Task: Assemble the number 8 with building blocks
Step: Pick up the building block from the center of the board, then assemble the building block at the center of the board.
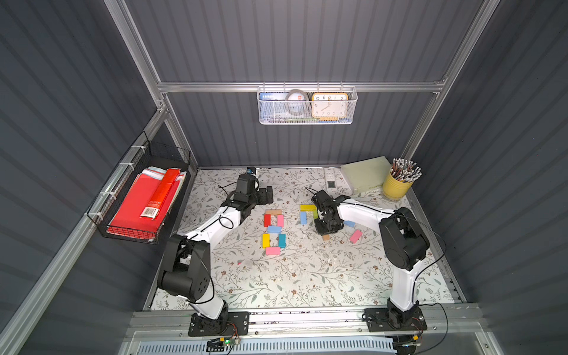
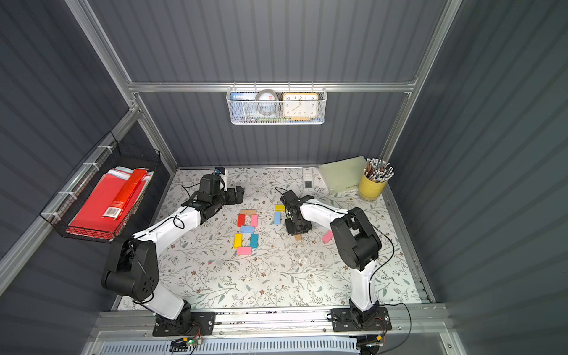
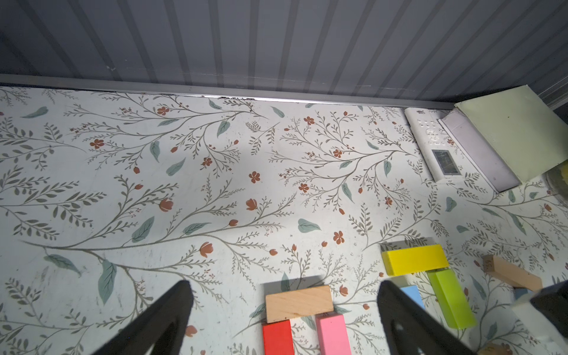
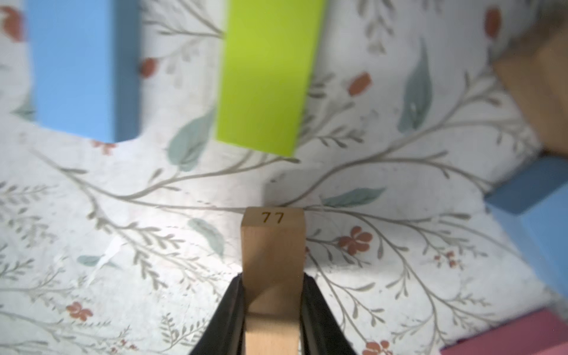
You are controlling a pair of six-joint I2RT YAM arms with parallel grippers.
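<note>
The number 8 (image 1: 273, 230) lies mid-table in both top views: tan block on top, red and pink sides, light blue middle, yellow and teal sides, pink base (image 2: 244, 250). My left gripper (image 1: 267, 195) hovers open behind it. In the left wrist view its fingers (image 3: 172, 319) stand wide apart, with the figure's tan top block (image 3: 298, 302) between them. My right gripper (image 4: 273, 282) is shut on a tan block marked 77 (image 4: 273, 246), low over the table, right of the figure (image 1: 325, 236). Loose building blocks lie around it: yellow (image 1: 308, 207), light blue (image 1: 303, 218), green (image 4: 267, 76), pink (image 1: 356, 236).
A white remote (image 1: 330, 181), a pale green pad (image 1: 365, 173) and a yellow cup of pencils (image 1: 396, 184) stand at the back right. A black wire basket (image 1: 135, 190) with a red carton hangs on the left wall. A white basket with a clock (image 1: 307, 106) hangs on the back wall.
</note>
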